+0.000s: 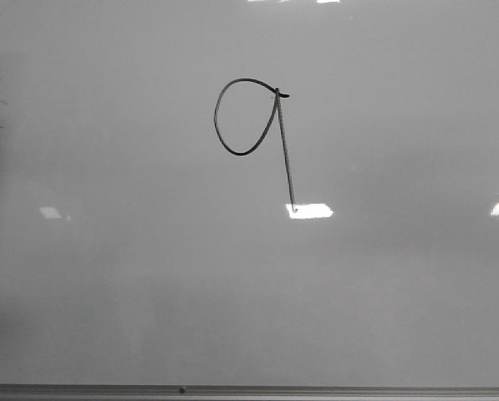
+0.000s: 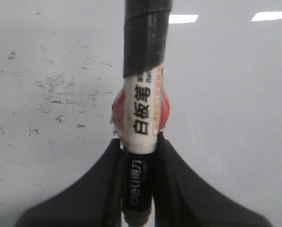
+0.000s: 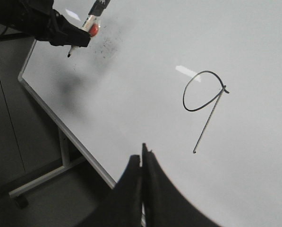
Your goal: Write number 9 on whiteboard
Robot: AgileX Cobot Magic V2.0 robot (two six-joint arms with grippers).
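L gripper [image 2: 138, 182] has its jaws pinching a whiteboard marker [image 2: 141, 118], black lower barrel w/ white label and printed characters between the two dark fingers [image 2: 91, 189], upper part wrapped in dark tape, a reddish patch behind the label. In the R wrist view the same L gripper [image 3: 72, 40] sits near the board's far corner, marker [image 3: 90, 21] tip pointing down & just off the surface, well apart from the drawn figure. R gripper [image 3: 141, 163] has jaws pressed together, nothing between them, hanging in front of the whiteboard's lower edge. The number 9 [image 1: 276, 125] is on the whiteboard [image 1: 107, 292], upper centre in the front view: oval loop on the left, small hook at top, long straight tail slanting down to the right, ending at a bright rectangular reflection [image 1: 309, 210]. Board has scattered dark smudges [image 2: 55, 90] near the L gripper; grey metal rail [image 1: 316, 390] runs along the bottom, w/ a small dark speck [image 1: 180, 390] on it; stand leg [image 3: 41, 177] visible below the board in the R wrist view
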